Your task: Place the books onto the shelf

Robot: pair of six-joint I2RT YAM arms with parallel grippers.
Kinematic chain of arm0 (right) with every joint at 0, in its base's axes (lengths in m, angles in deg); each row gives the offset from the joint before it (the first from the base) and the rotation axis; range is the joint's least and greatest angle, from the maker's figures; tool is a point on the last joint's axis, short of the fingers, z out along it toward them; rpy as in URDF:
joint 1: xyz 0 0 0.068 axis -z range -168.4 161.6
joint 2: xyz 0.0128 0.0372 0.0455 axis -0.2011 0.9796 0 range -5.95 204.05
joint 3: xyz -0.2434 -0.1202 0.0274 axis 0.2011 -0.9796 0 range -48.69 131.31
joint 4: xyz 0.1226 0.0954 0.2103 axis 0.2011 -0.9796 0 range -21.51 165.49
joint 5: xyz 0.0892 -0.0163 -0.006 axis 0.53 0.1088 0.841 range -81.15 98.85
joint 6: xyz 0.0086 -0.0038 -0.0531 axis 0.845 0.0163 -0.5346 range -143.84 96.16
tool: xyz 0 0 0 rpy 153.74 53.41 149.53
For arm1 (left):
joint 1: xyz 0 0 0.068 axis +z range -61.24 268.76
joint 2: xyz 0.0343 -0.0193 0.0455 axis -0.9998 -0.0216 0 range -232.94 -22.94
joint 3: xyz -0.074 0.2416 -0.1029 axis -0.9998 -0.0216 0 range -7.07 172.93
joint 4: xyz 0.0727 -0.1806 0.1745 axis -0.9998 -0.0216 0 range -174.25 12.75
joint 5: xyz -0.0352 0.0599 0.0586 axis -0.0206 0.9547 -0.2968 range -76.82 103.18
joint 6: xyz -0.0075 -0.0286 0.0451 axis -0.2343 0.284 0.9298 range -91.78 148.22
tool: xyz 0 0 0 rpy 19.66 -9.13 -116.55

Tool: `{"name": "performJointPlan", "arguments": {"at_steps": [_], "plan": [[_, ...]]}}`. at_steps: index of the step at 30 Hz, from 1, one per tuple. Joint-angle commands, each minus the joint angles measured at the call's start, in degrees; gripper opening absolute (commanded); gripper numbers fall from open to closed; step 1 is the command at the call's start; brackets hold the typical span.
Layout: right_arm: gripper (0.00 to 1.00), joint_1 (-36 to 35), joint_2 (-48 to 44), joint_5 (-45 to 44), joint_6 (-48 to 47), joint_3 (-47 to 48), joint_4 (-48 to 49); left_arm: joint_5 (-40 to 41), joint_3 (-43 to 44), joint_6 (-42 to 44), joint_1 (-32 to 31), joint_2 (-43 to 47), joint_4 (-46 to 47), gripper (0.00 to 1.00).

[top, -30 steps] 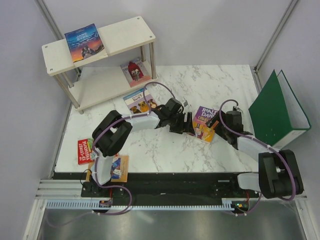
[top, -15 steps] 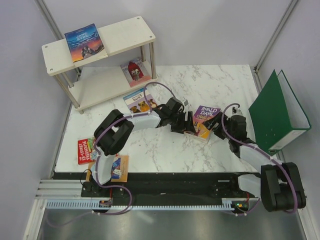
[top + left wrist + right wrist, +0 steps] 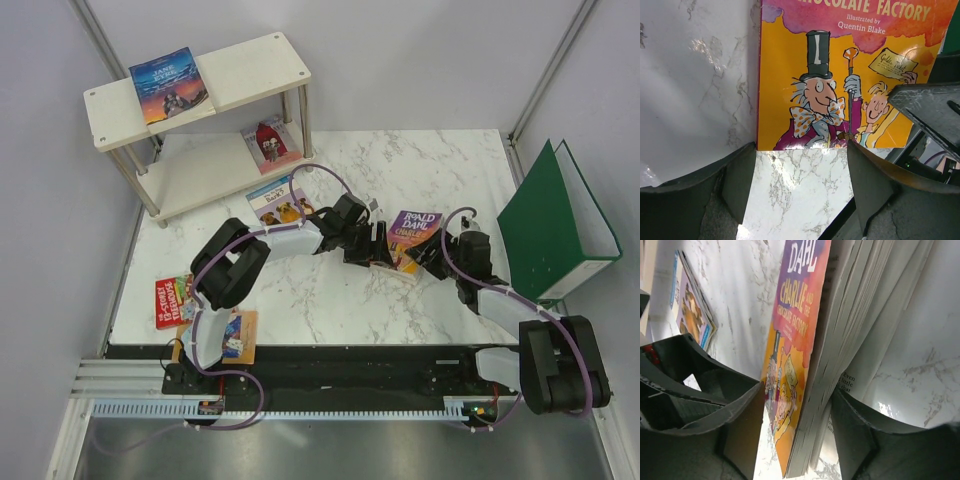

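Observation:
The Roald Dahl book (image 3: 408, 238) lies mid-table, its purple and orange cover (image 3: 840, 75) up. My right gripper (image 3: 432, 258) is at its right corner, open. One finger sits by the cover (image 3: 795, 340) with a thin gap and the other is under the fanned pages, with the last leaf left on the marble. My left gripper (image 3: 372, 247) is open on the marble (image 3: 800, 147), its tips at the book's lower edge with nothing between them. On the shelf (image 3: 250, 70), blue Jane Eyre (image 3: 168, 85) lies on top and a red book (image 3: 270, 140) on the lower board.
The dogs book (image 3: 280, 200) lies flat behind my left arm and shows in the right wrist view (image 3: 690, 310). The red Treehouse book (image 3: 172, 300) and an orange-brown book (image 3: 238, 335) lie at the near left edge. A green ring binder (image 3: 555, 225) stands at the right.
My right gripper has narrowed around the Roald Dahl book's corner. The left gripper has barely moved.

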Motion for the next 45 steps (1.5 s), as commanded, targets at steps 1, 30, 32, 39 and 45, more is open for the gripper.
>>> {"name": "performJointPlan", "arguments": {"at_steps": [1, 30, 32, 39, 45], "plan": [[0.55, -0.43, 1.07, 3.19, 1.60, 0.58, 2.36, -0.78, 1.63, -1.03, -0.41, -1.45, 0.61, 0.79], [0.00, -0.44, 6.96, 29.47, 13.11, 13.76, 26.33, 16.80, -43.19, -12.55, 1.00, 44.86, 41.22, 0.84], [0.00, -0.35, 7.84, 32.10, 16.54, 13.06, 30.29, 16.10, -42.23, -10.70, 1.00, 45.22, 41.13, 0.84], [0.00, -0.79, 9.34, 37.38, 23.31, 12.00, 41.82, 15.48, -42.84, -10.70, 1.00, 43.21, 47.90, 0.82], [0.00, -1.93, 9.25, 39.14, 23.84, 13.06, 42.09, 14.86, -41.87, -11.40, 1.09, 40.21, 51.40, 0.60]]}}
